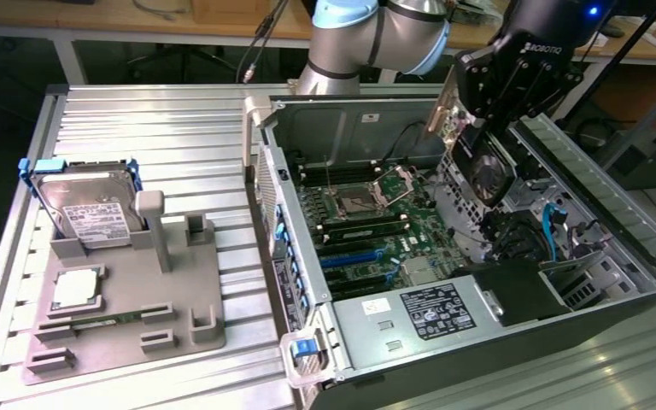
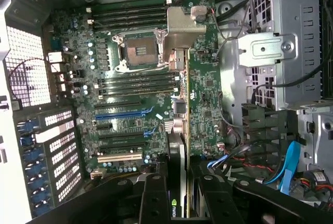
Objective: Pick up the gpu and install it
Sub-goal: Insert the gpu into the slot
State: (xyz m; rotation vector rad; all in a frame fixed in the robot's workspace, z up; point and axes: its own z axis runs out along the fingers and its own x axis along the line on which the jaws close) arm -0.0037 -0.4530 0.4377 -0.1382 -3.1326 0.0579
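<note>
The black robotic hand (image 1: 497, 120) is clasping the gpu (image 1: 485, 171), a thin black rectangular fan card, on edge above the green motherboard (image 1: 362, 226), its long axis crossing the board's blue slots (image 2: 122, 114) and its silver bracket (image 1: 444, 102) pointing toward the socket end.

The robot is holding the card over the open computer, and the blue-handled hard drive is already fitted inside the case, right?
Not quite. The exterior view shows the hard drive standing in the grey holder on the table, outside the case. The rest is right: the gripper holds the gpu over the open computer.
</note>
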